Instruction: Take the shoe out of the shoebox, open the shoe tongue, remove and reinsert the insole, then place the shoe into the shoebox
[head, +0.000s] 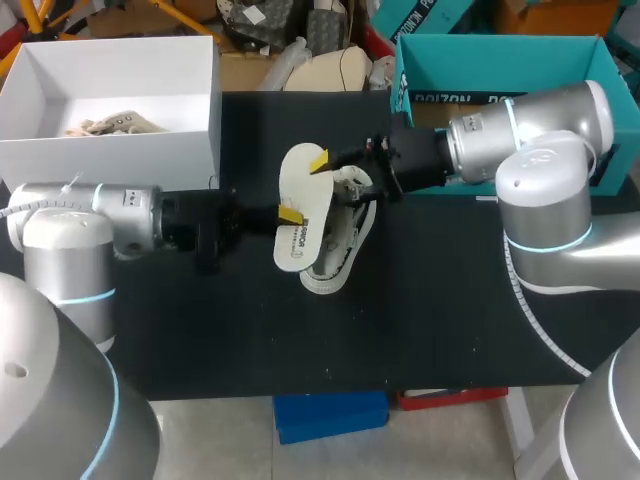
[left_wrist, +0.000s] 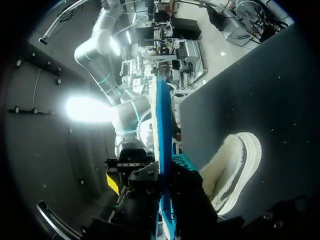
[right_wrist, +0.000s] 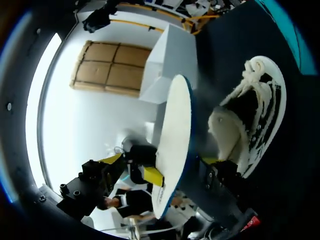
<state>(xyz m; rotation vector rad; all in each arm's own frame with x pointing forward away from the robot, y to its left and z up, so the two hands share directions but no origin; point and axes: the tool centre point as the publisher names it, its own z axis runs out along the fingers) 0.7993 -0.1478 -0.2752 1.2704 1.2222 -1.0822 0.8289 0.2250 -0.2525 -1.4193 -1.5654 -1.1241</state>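
Two grippers are sharing one load: the left gripper (head: 290, 215) is pinching the insole (head: 297, 190) towards one end, and the right gripper (head: 319, 161) is pinching it at the other, each clamped across its thickness. Insole is hanging in the air just above the shoe (head: 345, 238), which is lying on the black table (head: 420, 320), well apart from the white shoebox (head: 110, 160). Judging: insole is looking thin, light and bendy, so end grips are suiting it. Shoe is looking soft and fleece-lined, with a firmer sole; the heel collar is seeming the sensible hold.
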